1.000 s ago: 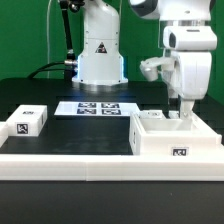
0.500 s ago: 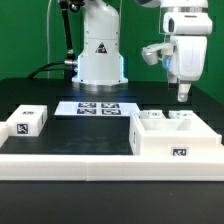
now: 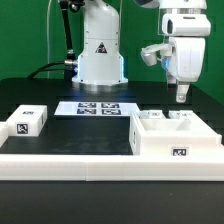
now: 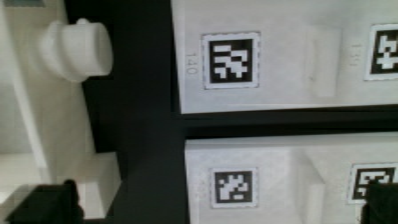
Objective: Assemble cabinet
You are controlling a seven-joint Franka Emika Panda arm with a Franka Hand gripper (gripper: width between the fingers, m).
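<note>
**While the gripper is hanging clear, the white panels behind the cabinet box are sitting straight below it**

Compared with a second ago, when its fingertips were reaching down among the parts behind the box, the gripper [image 3: 181,96] is now hovering above them and touching nothing. Against the picture from half a second ago, only the arm has shifted slightly: box and loose parts are all sitting where they were.

From the exterior view the fingers are showing as one narrow pale tip, so I cannot tell whether they are apart or together. The wrist view is showing a dark finger [image 4: 45,202] at each of the frame's bottom corners, which is settling it: they are apart.

The cabinet box [image 3: 175,142] is lying in front of the gripper, with a tag on its front wall and smaller white panels [image 3: 152,118] lying behind it. The white block [image 3: 27,121] is resting on the black table [image 3: 70,130], well apart from the gripper toward the exterior view's left. The marker board [image 3: 98,108] is lying lower than the gripper and also toward the exterior view's left. The white border rail [image 3: 70,160] is running along in front of the box.

The wrist view is looking down on white tagged surfaces [image 4: 231,60] split by dark gaps, with a round white knob [image 4: 75,50] beside them.
</note>
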